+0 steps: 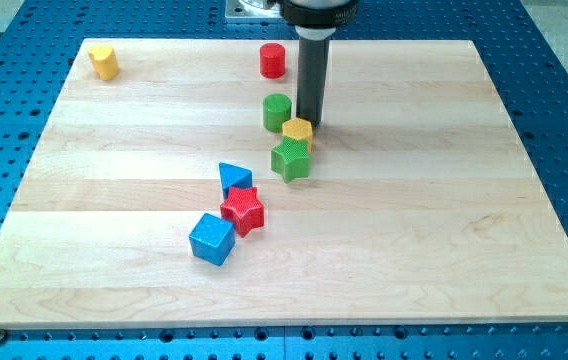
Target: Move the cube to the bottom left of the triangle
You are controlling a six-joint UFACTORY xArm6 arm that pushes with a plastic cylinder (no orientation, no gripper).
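A blue cube (212, 239) lies near the board's middle, toward the view's bottom left. A blue triangle (233, 177) lies above and to the right of it, with a red star (243, 210) between them, touching both or nearly so. My tip (311, 123) is down at the board in the upper middle, right beside a small yellow block (297, 129) and just right of a green cylinder (277, 112). The tip is well above and to the right of the cube and triangle.
A green star-like block (290, 159) sits just below the yellow block. A red cylinder (272, 61) stands near the top edge. A yellow cylinder-like block (103, 62) sits at the top left corner. The wooden board (444, 220) lies on a blue perforated table.
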